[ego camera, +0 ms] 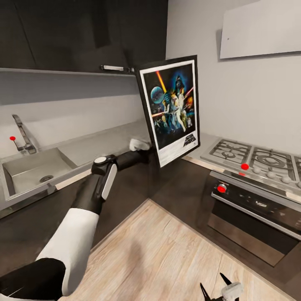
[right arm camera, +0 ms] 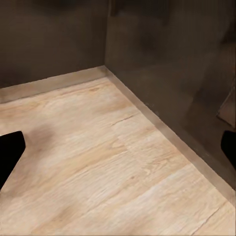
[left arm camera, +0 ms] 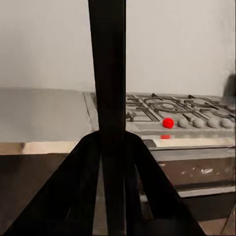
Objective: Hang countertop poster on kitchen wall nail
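The left gripper is clamped on the left edge of the poster, holding it upright, slightly tilted, in the air above the corner of the countertop. The poster faces the head camera; in the left wrist view it shows edge-on as a dark vertical strip. Behind it lie the hob and countertop. A nail, apparently, marks the upper wall panel. The right gripper hangs low over the floor, fingers apart.
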{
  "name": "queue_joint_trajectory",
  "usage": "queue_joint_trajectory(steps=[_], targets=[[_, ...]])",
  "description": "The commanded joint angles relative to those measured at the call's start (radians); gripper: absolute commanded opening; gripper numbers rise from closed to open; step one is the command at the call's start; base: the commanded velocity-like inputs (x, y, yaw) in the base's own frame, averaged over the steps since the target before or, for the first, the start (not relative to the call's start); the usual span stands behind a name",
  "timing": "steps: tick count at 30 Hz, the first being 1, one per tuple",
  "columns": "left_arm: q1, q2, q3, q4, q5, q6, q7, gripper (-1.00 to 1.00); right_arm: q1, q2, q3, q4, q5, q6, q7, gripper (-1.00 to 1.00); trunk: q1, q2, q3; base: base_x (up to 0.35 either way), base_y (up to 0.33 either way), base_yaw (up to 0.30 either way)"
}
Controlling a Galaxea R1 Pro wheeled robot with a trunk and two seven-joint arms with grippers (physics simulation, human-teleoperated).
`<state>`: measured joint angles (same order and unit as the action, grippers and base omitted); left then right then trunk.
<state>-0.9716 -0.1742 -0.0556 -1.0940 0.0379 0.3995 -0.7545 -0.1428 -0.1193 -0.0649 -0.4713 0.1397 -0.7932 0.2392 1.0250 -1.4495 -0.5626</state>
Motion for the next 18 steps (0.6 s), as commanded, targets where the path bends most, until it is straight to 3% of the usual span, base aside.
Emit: queue_joint_trajectory(steps=[1,3,6,10,12,14,18], targets=[[0.016,0.0,0.0,-0.026,0.001,0.017,-0.011,-1.0,0.007,-0.005,-0.007,-0.026,0.01,0.016,0.018,1.0,0.0,0.0,-0.001,0.0,0.0,0.0],[0.054,0.019,-0.004,-0.089,0.001,0.051,-0.044,-1.0,0.054,-0.018,-0.009,-0.165,0.001,0.14,0.082,1.0,0.0,0.0,-0.001,0.0,0.0,0.0],[0.084,0.038,-0.005,-0.119,0.002,0.068,-0.08,-1.0,0.131,-0.024,-0.012,-0.401,-0.019,0.328,0.174,1.0,0.0,0.0,-0.001,-0.008,0.0,0.0],[0.111,0.045,-0.006,-0.129,0.001,0.073,-0.1,-1.0,0.178,-0.027,-0.039,-0.588,-0.05,0.508,0.264,1.0,0.0,0.0,-0.001,-0.139,0.0,0.0],[0.12,0.06,-0.007,-0.132,0.001,0.075,-0.106,-1.0,0.192,-0.026,-0.113,-0.668,-0.071,0.611,0.368,1.0,0.0,0.0,-0.001,-0.271,0.0,0.0],[0.125,0.083,-0.007,-0.132,0.002,0.076,-0.125,-1.0,0.197,-0.024,-0.202,-0.708,-0.08,0.662,0.478,1.0,0.0,0.0,-0.001,-0.191,0.0,0.0],[0.129,0.098,-0.007,-0.129,-0.001,0.076,-0.208,-1.0,0.2,-0.024,-0.262,-0.733,-0.084,0.687,0.544,1.0,0.0,0.0,-0.001,-0.123,0.0,0.0]])
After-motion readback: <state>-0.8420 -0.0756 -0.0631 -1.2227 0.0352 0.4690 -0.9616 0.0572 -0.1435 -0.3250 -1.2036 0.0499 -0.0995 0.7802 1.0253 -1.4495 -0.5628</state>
